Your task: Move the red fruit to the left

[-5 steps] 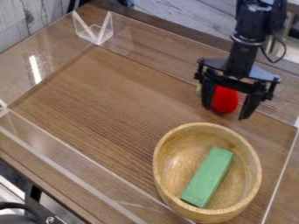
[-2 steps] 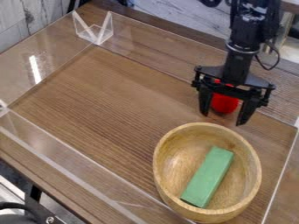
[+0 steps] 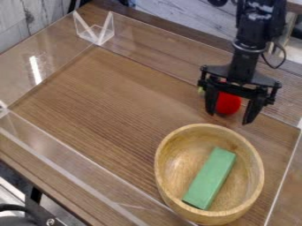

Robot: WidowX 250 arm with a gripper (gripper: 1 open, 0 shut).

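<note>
One clean pinch is what I need here: both fingers should drop level on either side of the strawberry [image 3: 224, 103] before I close, so it doesn't squirt sideways toward the wooden bowl [image 3: 177, 146]. The strawberry sits on the table [image 3: 106, 97] at the right, just above that bowl. My gripper [image 3: 238, 100] is spread wide, straddling it, holding nothing yet.
</note>
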